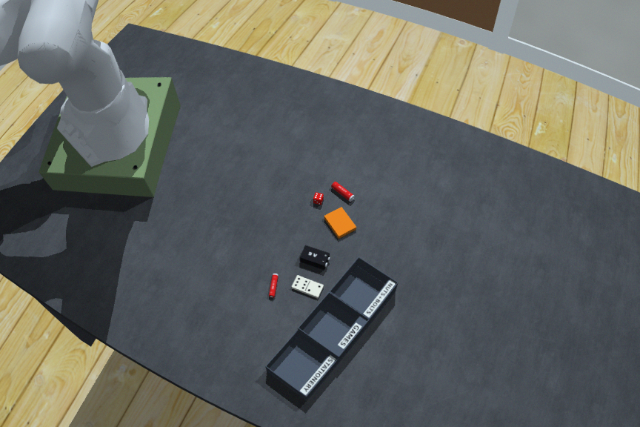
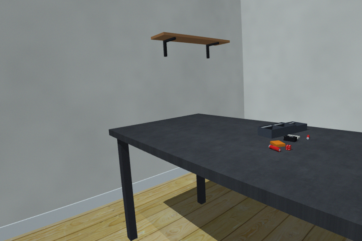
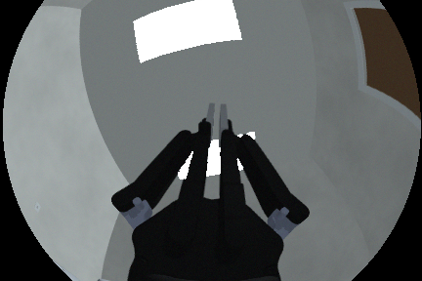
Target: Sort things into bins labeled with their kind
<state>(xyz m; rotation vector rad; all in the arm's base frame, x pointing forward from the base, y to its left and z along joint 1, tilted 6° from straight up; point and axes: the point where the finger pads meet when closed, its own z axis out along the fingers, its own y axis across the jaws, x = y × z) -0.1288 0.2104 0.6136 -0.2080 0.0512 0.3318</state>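
The gripper (image 3: 217, 107) is being held with its fingers pressed together on nothing, pointed up at the ceiling and a bright ceiling panel (image 3: 187, 28), well away from the work. Nothing is being carried.

All the things are lying on the table (image 1: 439, 194), and the three bins are being left unfilled: NUTS+BOLTS (image 1: 356, 288), GAMES (image 1: 327, 329), STATIONERY (image 1: 293, 366), joined in a row. A domino (image 1: 307, 286) is lying just beside the NUTS+BOLTS bin, with a black battery (image 1: 315, 257) near it and a red battery (image 1: 272, 285) to its other side. Farther off, a die (image 1: 318, 198), a second red battery (image 1: 342, 191) and an orange pad (image 1: 339, 222) are grouped close together.

Judged from this, the first pick is only being prepared. The fingers should be opened and turned down before any descent; the domino is best taken across its narrow width, clear of the bin wall, and dropped into GAMES. The batteries match no label and are best left.

The table is dark and matte, on black legs (image 2: 126, 191). Grey walls, a wooden shelf (image 2: 189, 38) and a plank floor (image 2: 163, 220) are being shown around it.
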